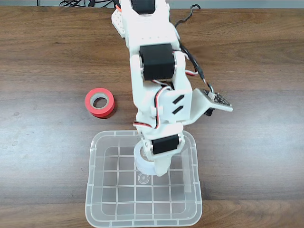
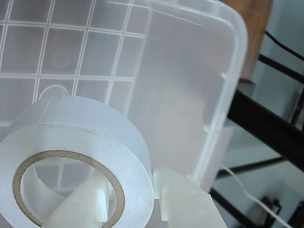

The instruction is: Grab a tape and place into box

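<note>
The white tape (image 1: 141, 159) hangs over the far part of the clear box (image 1: 93, 199), above its grid bottom, in the fixed view. My gripper (image 1: 153, 167) is shut on the tape and points down into the box. In the wrist view the tape (image 2: 90, 137) fills the lower left. One finger (image 2: 78, 206) sits inside its cardboard core and the other finger (image 2: 187, 202) presses the outside, so my gripper (image 2: 135, 206) pinches the roll's wall. Behind it lie the box wall (image 2: 190, 95) and the gridded floor. I cannot tell whether the tape touches the floor.
A red roll with a grey core (image 1: 100, 102) lies on the brown wooden table (image 1: 42, 61), left of the arm and just beyond the box. Cables run along the arm and the table's far edge. The box's near rim reaches the table's front edge.
</note>
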Controlling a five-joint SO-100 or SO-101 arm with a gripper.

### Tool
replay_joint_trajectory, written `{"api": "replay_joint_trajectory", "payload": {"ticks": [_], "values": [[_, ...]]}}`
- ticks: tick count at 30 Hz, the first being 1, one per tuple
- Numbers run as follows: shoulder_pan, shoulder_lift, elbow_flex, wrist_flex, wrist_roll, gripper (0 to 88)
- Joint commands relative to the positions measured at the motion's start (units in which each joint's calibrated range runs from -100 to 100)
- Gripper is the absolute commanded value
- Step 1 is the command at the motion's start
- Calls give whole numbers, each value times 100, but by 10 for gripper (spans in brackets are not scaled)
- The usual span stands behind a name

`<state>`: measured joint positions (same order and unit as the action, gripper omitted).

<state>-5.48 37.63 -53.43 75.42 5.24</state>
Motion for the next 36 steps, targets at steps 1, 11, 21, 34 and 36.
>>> {"api": "replay_joint_trajectory", "payload": {"ticks": [1,11,21,34,36], "values": [[88,243,-1065,-256,-13,60],[190,638,-1100,-274,-39,96],[292,766,-1083,232,-39,205],[292,630,-1170,343,-39,199],[292,493,-1197,506,-45,198]]}}
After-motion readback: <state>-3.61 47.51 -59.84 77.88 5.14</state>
